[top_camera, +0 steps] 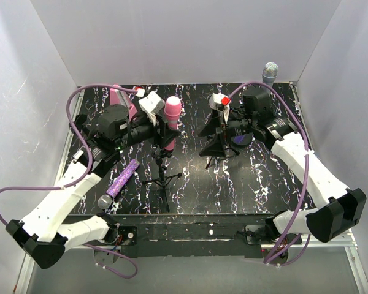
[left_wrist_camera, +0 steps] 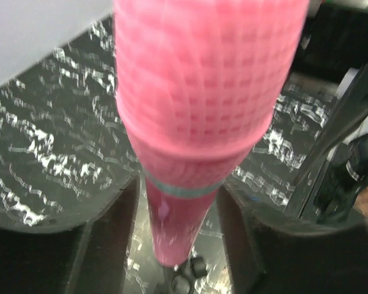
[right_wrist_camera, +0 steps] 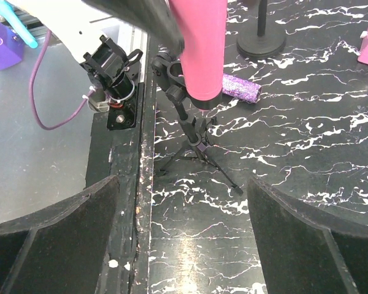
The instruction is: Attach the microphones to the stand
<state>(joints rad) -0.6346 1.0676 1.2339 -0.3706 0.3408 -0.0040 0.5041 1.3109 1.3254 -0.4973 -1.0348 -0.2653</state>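
The pink microphone (top_camera: 172, 116) stands upright, head up, over the black tripod stand (top_camera: 162, 174). My left gripper (top_camera: 161, 124) is half open around its handle, and in the left wrist view the fingers (left_wrist_camera: 104, 245) flank the pink microphone (left_wrist_camera: 196, 110) closely. Its lower end (right_wrist_camera: 202, 86) hangs beside the stand's clip (right_wrist_camera: 172, 76); whether it sits in the clip I cannot tell. A glittery purple microphone (top_camera: 121, 182) lies on the table left of the stand. A silver-headed microphone (top_camera: 270, 72) stands at the back right. My right gripper (top_camera: 210, 138) is open and empty, right of the stand.
A pink wedge-shaped box (top_camera: 118, 97) stands at the back left, behind my left arm. A round black base with a post (right_wrist_camera: 260, 40) stands beyond the glittery microphone (right_wrist_camera: 242, 89). White walls close the table in on three sides. The table's near edge (right_wrist_camera: 141, 202) runs nearer the camera than my right gripper (right_wrist_camera: 183, 184).
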